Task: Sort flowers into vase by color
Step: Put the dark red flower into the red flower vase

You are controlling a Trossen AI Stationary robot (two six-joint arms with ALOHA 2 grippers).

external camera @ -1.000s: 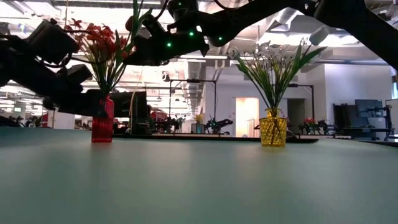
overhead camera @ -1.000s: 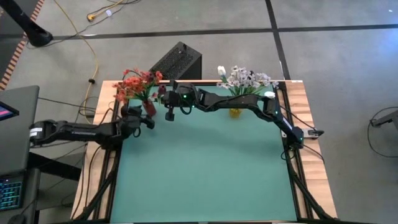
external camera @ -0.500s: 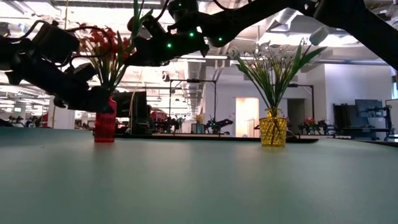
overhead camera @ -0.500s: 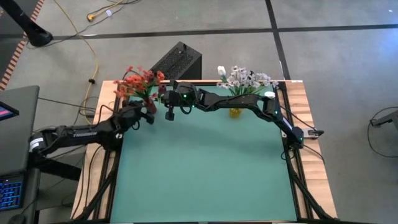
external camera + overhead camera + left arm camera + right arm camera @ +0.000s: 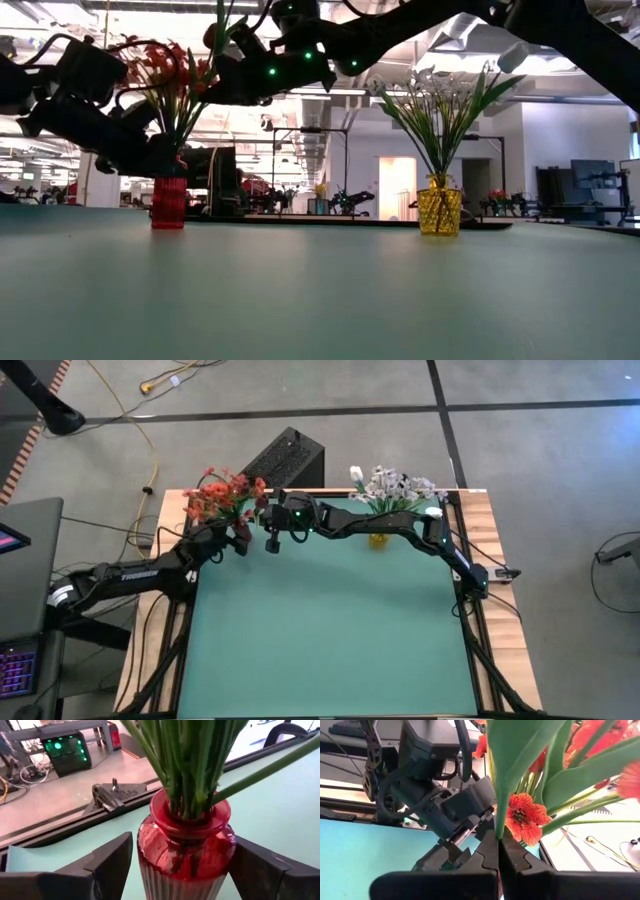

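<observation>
**Observer:** Green matting [image 5: 330, 630] covers the table. Report the fingers first.

**Operator:** I read the right gripper [image 5: 498, 851] as clenched on a green flower stem [image 5: 506, 775], fingertips pressed together around it. In the high view it hangs just beside the orange-red blossoms [image 5: 222, 492]. The left gripper [image 5: 182, 865] is spread wide, one finger each side of the red vase [image 5: 184, 852]; I cannot tell whether either finger touches the glass.

**Observer:** Where is everything else?

**Operator:** White blossoms [image 5: 397, 486] stand in the yellow vase [image 5: 439, 212], well apart from the red one at the table's far edge.

**Observer:** Current step?

**Operator:** I judge it as insertion of the held stem into the red vase, with the left arm positioned to steady it. Next move calls for lowering the stem's end through the neck, between the stems already there, then releasing.
</observation>
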